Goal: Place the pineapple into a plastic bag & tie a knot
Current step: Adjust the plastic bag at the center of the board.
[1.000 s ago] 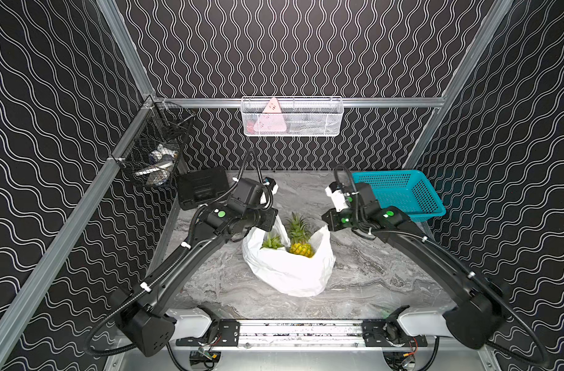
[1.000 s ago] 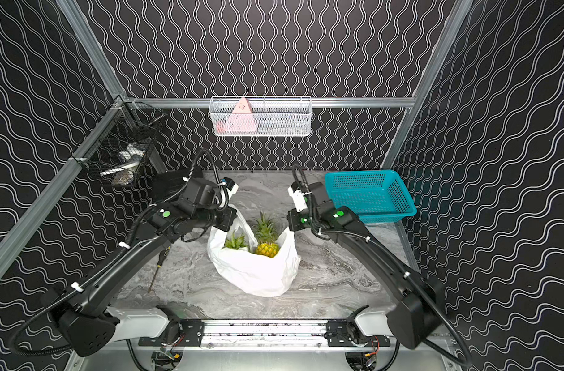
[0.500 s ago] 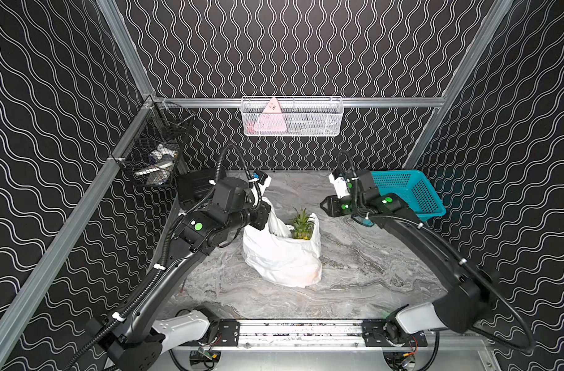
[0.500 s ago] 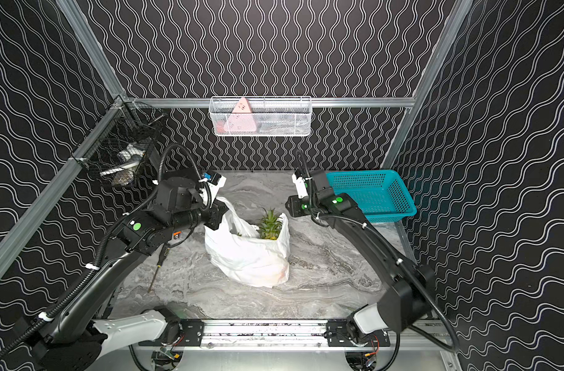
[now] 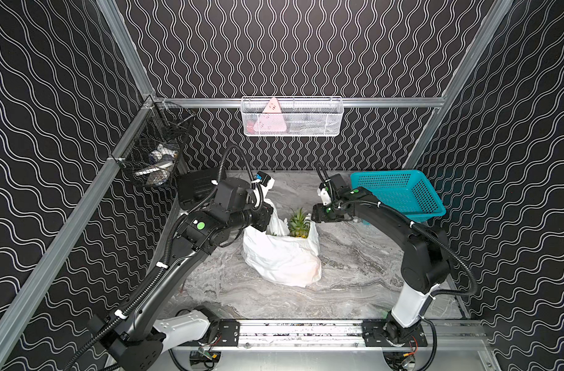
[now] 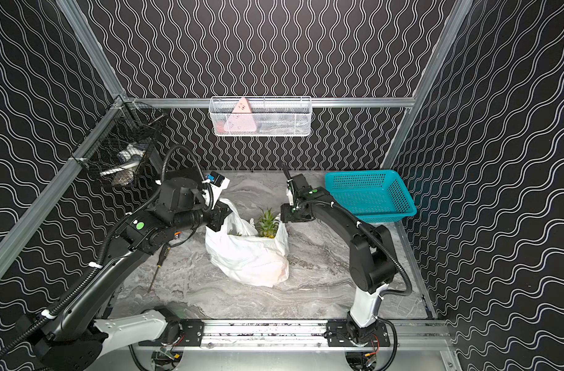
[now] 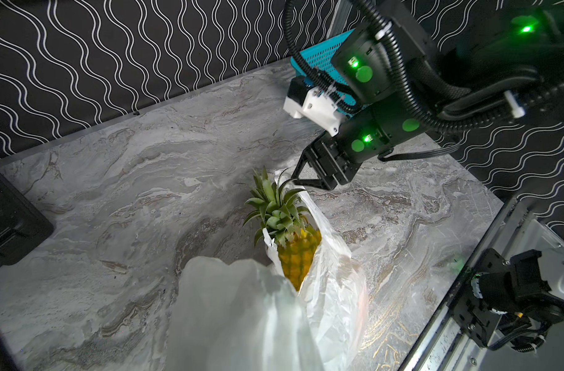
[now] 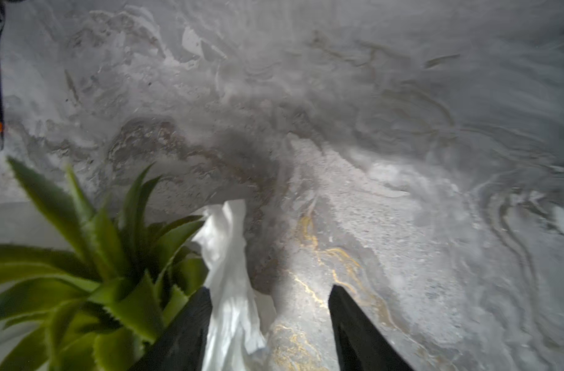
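Now | one plastic bag [image 5: 283, 260], two pineapples [image 7: 298, 253] inside | left fingers [image 5: 264, 225] pinch plastic bag | right fingers [image 8: 177, 334] spread

One pineapple: we see it upright inside the plastic bag [image 7: 335, 289], crown out.
Right gripper [image 7: 299, 178]: we find it by the bag's strip.

Teal basket [image 5: 399, 192], white wire basket [image 5: 306, 125], black mesh basket [image 5: 136, 160], screwdriver [image 6: 161, 257]

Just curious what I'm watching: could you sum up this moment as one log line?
stage: pineapples in plastic bag, no knot | left gripper: shut on bag handle | right gripper: open around other handle strip
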You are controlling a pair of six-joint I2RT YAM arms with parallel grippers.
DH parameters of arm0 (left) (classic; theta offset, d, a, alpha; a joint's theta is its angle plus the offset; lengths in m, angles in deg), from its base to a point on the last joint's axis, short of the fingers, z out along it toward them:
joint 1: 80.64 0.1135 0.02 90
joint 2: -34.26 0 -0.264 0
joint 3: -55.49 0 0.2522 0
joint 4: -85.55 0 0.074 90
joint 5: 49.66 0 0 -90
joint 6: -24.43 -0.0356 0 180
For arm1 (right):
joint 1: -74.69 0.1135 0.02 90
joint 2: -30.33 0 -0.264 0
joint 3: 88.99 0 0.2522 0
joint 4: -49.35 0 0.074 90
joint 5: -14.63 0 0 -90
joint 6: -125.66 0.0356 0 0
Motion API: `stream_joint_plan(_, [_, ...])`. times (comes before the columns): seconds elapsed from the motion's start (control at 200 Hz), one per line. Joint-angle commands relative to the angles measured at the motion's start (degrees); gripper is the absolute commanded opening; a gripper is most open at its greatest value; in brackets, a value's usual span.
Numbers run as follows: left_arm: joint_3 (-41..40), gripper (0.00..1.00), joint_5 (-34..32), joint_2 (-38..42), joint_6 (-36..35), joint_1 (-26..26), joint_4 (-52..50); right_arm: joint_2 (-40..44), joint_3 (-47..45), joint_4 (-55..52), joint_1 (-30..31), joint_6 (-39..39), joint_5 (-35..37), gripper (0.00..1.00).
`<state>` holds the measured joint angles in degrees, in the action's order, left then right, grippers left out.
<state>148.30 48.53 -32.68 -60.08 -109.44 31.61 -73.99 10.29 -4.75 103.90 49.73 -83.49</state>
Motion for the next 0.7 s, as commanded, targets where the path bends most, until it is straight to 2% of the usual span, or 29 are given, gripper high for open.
stream_joint_plan(0.0, [0.1,0.0,0.7,-0.1,-0.4,0.0,2.1,-0.7,-0.9,0.5,0.4,0.6,-6.8,0.62])
stream_joint_plan(0.14, [0.5,0.0,0.6,-0.5,-0.6,0.0,1.5,-0.8,-1.8,4.4,0.5,2.3,-8.1,0.64])
stream_joint_plan(0.215, [0.4,0.0,0.6,-0.6,-0.7,0.0,1.6,-4.1,1.0,1.4,0.8,1.2,-6.3,0.63])
stream_joint_plan(0.55, [0.4,0.0,1.1,-2.0,-1.4,0.1,1.2,-16.8,6.4,2.8,3.6,-3.0,-11.7,0.65])
stream_joint_plan(0.696, [-0.2,0.0,0.4,-2.6,-1.7,0.0,0.7,-22.3,10.9,-0.8,6.3,-8.3,-12.5,0.58])
